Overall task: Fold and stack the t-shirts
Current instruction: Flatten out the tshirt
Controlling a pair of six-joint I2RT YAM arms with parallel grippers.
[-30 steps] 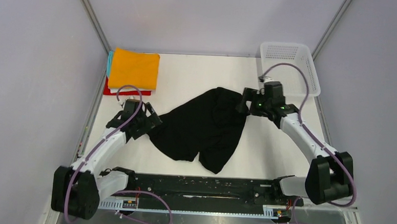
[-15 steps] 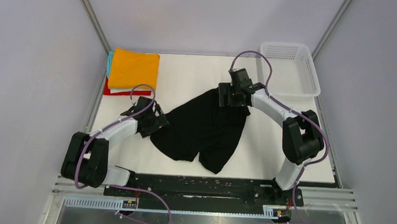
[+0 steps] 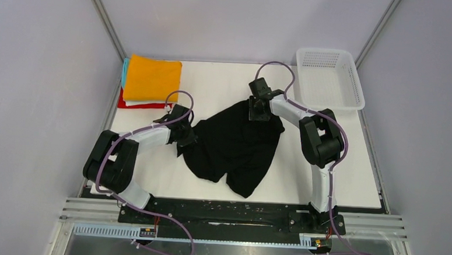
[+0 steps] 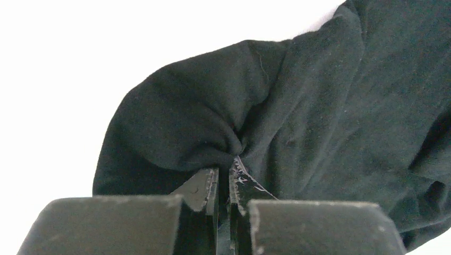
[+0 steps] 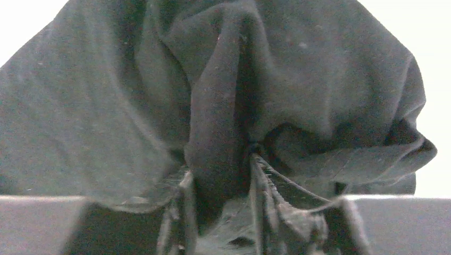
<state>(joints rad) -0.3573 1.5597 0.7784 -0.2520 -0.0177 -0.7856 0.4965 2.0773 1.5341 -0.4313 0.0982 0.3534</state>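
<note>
The black t-shirt [image 3: 234, 145] lies crumpled in the middle of the white table. My left gripper [image 3: 187, 132] is at its left edge, shut on a pinch of the black cloth [image 4: 298, 106]; in the left wrist view the gripper [image 4: 223, 172] has its jaws almost touching. At the shirt's far edge, my right gripper [image 3: 258, 113] has a thick fold of the cloth [image 5: 106, 106] between its jaws [image 5: 219, 175], which are still closing on it. A stack of folded t-shirts sits at the back left: orange [image 3: 152, 78] on top, with teal [image 3: 124, 72], white [image 3: 140, 103] and red [image 3: 125, 104] edges showing.
A white mesh basket [image 3: 330, 77] stands at the back right corner. Grey walls close in the table on three sides. The black rail [image 3: 225, 212] with the arm bases runs along the near edge.
Both arms reached onto the shirt: the left moved right to its left edge, the right moved left to its far edge. The left gripper went from open to closed on cloth; the right went from open to partly closed.
</note>
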